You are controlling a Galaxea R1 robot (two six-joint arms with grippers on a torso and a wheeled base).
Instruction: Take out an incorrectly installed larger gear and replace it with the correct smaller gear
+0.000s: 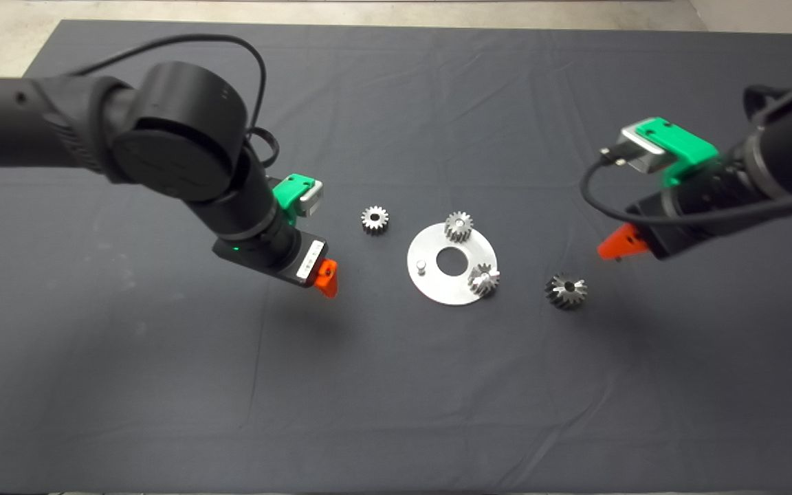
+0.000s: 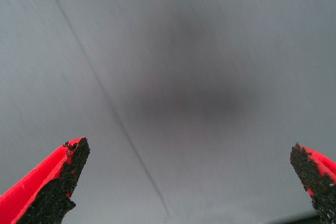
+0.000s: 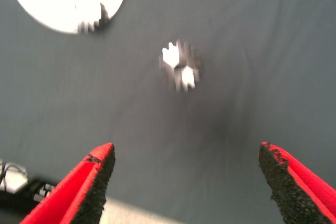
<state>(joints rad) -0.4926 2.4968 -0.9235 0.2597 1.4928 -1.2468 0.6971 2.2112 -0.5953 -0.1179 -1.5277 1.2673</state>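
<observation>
The larger gear [image 1: 566, 290], dark grey with star-like slanted teeth, lies on the mat just right of the round silver plate [image 1: 437, 289]. It also shows in the right wrist view [image 3: 180, 66]. The smaller gear [image 1: 375, 219], a silver spur gear, lies on the mat left of the plate. My right gripper [image 1: 617, 244] is open and empty, above the mat to the right of the larger gear, fingers [image 3: 100, 177] wide apart. My left gripper [image 1: 327, 277] is open and empty over bare mat, left of the plate and nearer than the smaller gear. Its fingers [image 2: 63, 182] frame only mat.
On the plate a like spur gear [image 1: 458, 225] sits on a pin at the far side. A brighter slanted-tooth gear [image 1: 484, 280] sits at its right edge. A bare pin [image 1: 421, 265] stands at its left. The plate's edge shows in the right wrist view [image 3: 31, 3].
</observation>
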